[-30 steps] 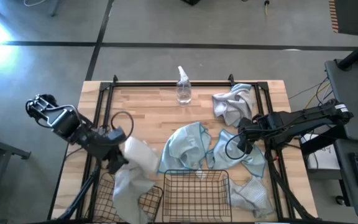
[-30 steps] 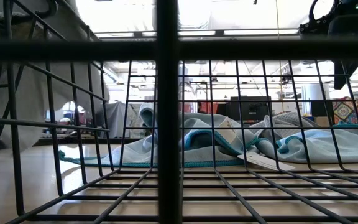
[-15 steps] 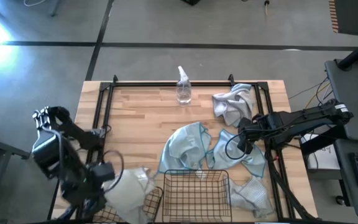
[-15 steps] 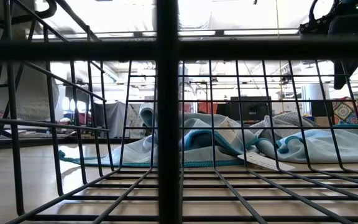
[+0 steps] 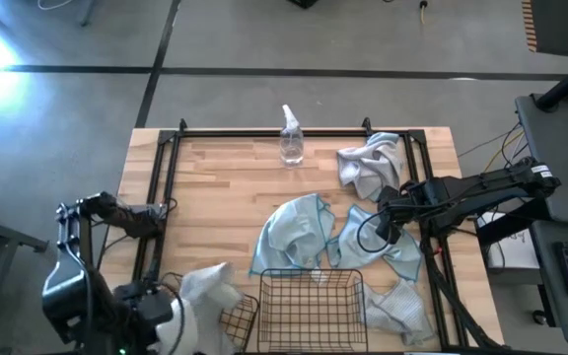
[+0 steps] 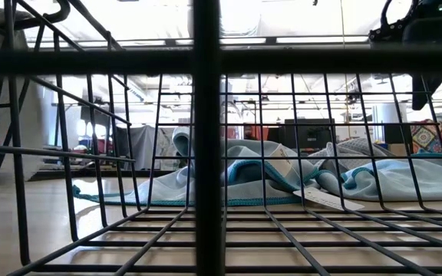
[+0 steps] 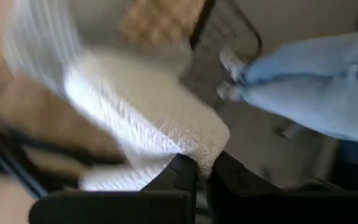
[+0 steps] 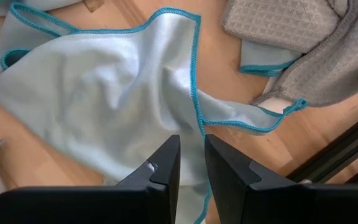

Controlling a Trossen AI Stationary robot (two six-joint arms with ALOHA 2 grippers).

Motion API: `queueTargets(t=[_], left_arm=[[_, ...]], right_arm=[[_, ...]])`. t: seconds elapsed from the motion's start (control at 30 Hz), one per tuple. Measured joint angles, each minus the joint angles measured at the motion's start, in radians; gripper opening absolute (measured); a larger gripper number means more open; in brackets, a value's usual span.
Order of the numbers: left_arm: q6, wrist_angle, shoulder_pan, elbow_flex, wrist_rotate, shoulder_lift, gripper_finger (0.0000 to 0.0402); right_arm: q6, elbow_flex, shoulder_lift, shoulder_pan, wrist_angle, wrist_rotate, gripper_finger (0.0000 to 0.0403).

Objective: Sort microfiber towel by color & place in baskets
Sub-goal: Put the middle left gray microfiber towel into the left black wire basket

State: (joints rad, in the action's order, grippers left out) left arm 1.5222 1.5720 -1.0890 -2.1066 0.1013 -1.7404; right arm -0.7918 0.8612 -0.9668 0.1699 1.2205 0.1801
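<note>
My left gripper (image 5: 171, 306) is at the table's near left corner, shut on a pale grey-white towel (image 5: 205, 288) that bunches over the left wire basket (image 5: 240, 318). The second basket (image 5: 309, 301) stands at the near edge, middle. Two light blue towels (image 5: 294, 232) (image 5: 388, 251) lie flat on the wood mid-table. Grey towels lie at the far right (image 5: 368, 163) and near right (image 5: 399, 306). My right gripper (image 5: 381, 231) hovers over the right blue towel (image 8: 104, 106), fingers slightly apart and pointing down, with nothing between them. My left gripper pinches a thick folded edge of the pale towel (image 7: 202, 146) between its two fingers (image 7: 182, 173). It comes from above, slanting down. The towel spreads away from the fingertips; motion blur hides how many layers are held and whether it rests on the basket.
A clear spray bottle (image 5: 290, 138) stands at the far edge, middle. A black metal frame (image 5: 264, 131) runs around the tabletop. In the low view the basket's mesh (image 6: 206, 138) fills the front, with blue towels (image 6: 267, 180) behind it. Bare wood lies at the far left.
My left gripper has swung toward the table's near left corner, turning as it went, and has stayed shut on the pale towel. The towel went with it, from hanging beside the left basket to bunched over it, and shows less in the low view.
</note>
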Motion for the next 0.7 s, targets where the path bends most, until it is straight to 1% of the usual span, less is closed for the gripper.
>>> queueTargets(t=[0.13, 0.23, 0.37, 0.5, 0.7], left_arm=[[-0.173, 0.001, 0.01, 0.006, 0.176, -0.016, 0.0], [-0.212, -0.001, 0.012, 0.006, 0.238, -0.02, 0.0], [-0.176, 0.0, 0.011, 0.015, 0.256, -0.02, 0.0], [-0.12, -0.001, 0.012, 0.037, 0.256, -0.018, 0.0003], [-0.042, -0.001, 0.012, 0.08, 0.24, -0.015, 0.0041]], right_arm=[[-0.031, 0.0, 0.0, 0.0, 0.0, -0.006, 0.0068], [-0.047, 0.0, 0.0, 0.0, 0.0, -0.029, 0.0068], [-0.067, 0.0, 0.0, 0.0, 0.0, -0.058, 0.0068], [-0.073, 0.0, 0.0, 0.0, 0.0, -0.059, 0.0068], [-0.073, 0.0, 0.0, 0.0, 0.0, -0.061, 0.0068]])
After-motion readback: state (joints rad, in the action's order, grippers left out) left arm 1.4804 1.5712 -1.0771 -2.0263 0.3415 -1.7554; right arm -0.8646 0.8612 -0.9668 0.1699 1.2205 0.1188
